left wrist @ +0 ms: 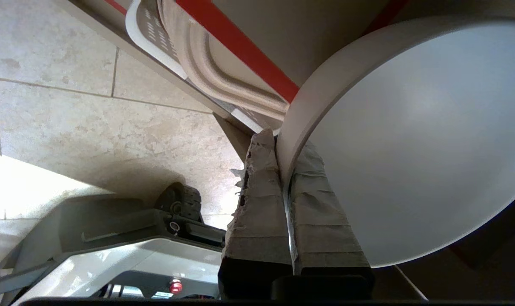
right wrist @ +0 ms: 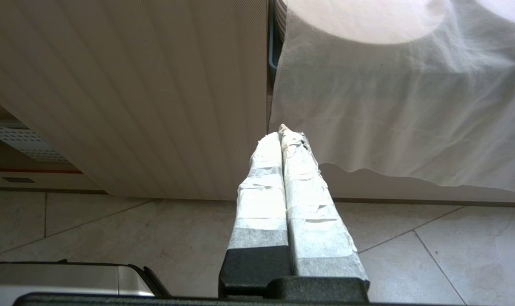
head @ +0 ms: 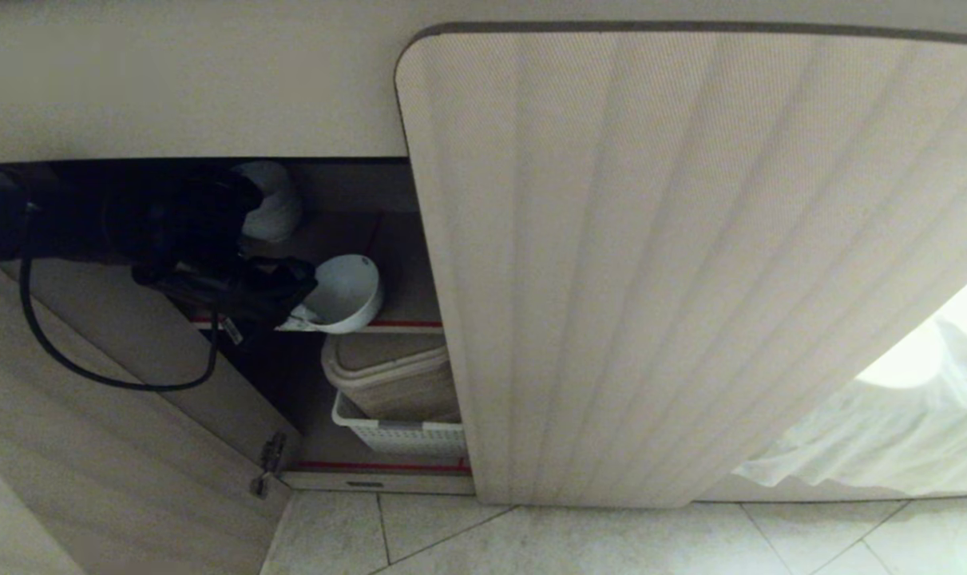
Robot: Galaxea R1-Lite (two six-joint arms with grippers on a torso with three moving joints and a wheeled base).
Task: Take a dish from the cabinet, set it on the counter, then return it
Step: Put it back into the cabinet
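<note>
We see our left gripper (head: 299, 315) pinched tight on the dish (head: 343, 291) rim, tilting it at the cabinet (head: 651, 263) shelf edge for carrying

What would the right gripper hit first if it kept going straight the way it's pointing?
Probably the white cloth hanging beside the cabinet's fluted door. The shut right gripper points near the seam between them; depth is hard to judge.

A home kitchen: a low beige cabinet (head: 651, 263) with fluted doors stands on pale floor tiles (head: 579, 543), its red-edged shelves holding a white bowl (head: 346, 291) and a white storage basket (head: 403, 435).
</note>
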